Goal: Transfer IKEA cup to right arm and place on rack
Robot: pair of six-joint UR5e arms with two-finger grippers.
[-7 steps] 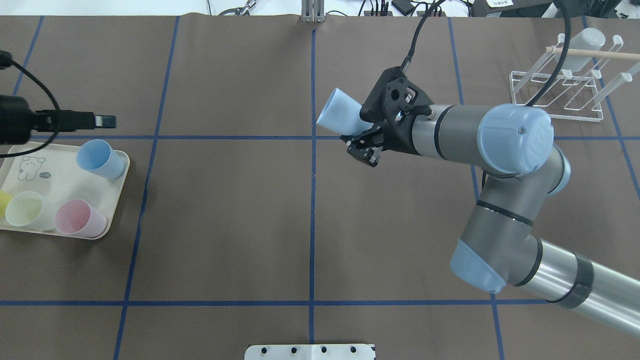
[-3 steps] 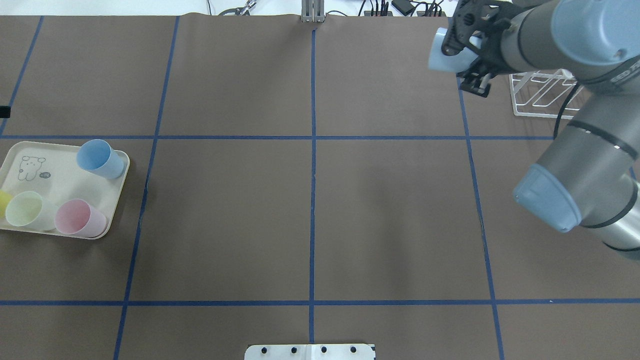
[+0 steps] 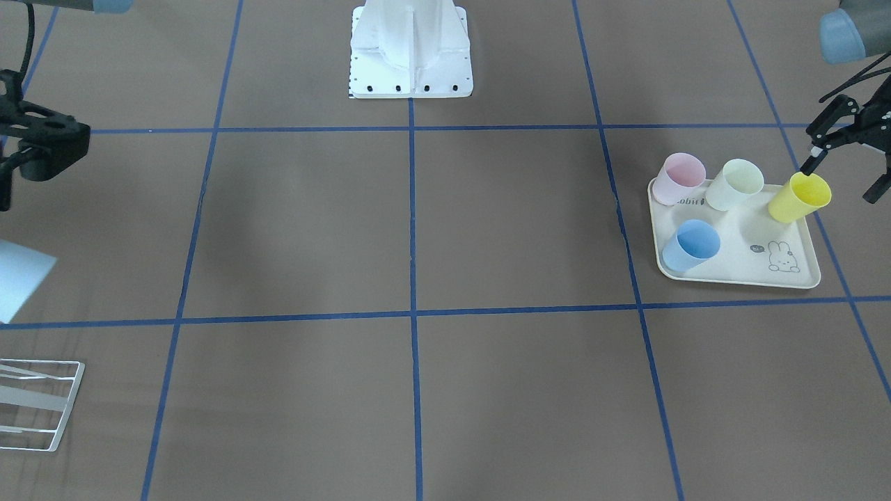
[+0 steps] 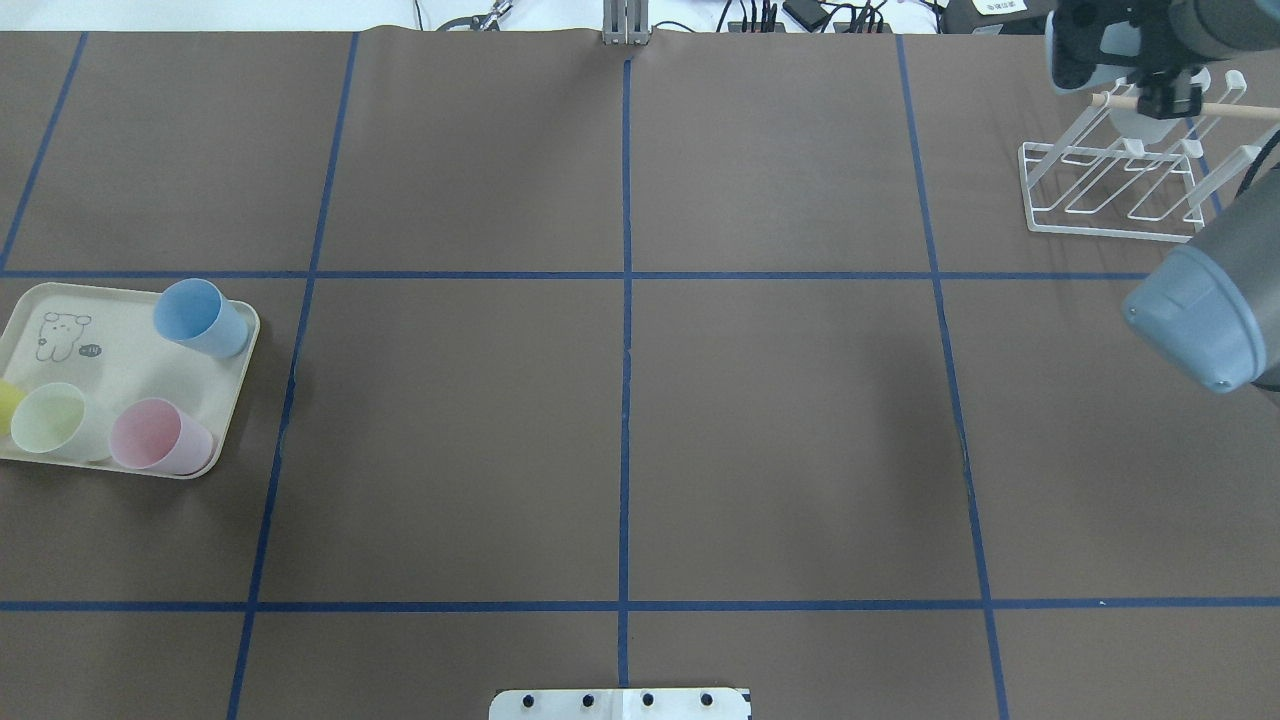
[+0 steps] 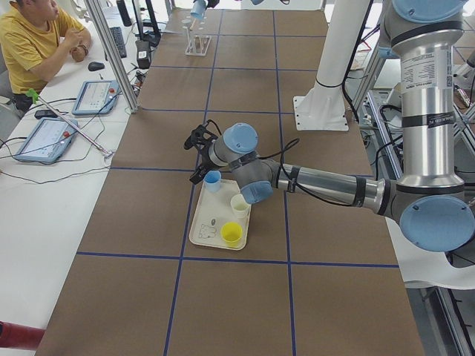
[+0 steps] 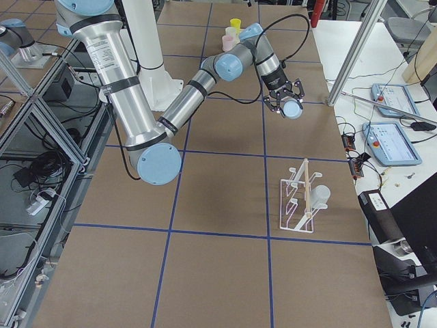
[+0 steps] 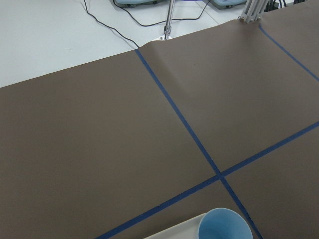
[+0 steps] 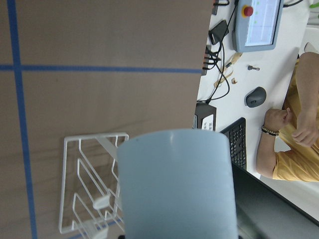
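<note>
Our left gripper (image 3: 842, 174) is nearest us, jaws spread and empty, well above the yellow cup (image 3: 800, 197) at a corner of the rabbit-print tray (image 3: 738, 275). We judge it waits there because its half of the hand-over is done and the other cups are within reach. The blue cup (image 3: 690, 245), pink cup (image 3: 681, 177) and pale green cup (image 3: 739, 183) stand on the tray mouths up, spaced so that fingers can get round each.

Farther out, across the brown table (image 4: 780, 420), our right arm (image 4: 1200, 320) reaches to the far corner. Our right gripper (image 6: 287, 102) is clamped on the IKEA cup (image 8: 174, 184), which hangs in the air over the rack (image 4: 1110, 190), apart from its bars. We think it is gripped at one end so that the other end is free to slide onto a peg.

The cup is not upright. Its long axis lies roughly in line with the gripper, the free end slanting down. Whether that end is mouth or base we cannot tell.

A whitish cup (image 6: 321, 195) already hangs on the rack by the wooden rod (image 4: 1245, 109), which suggests the pose ours needs. Beyond the table edge, a keyboard (image 8: 237, 144) lies on a desk.
</note>
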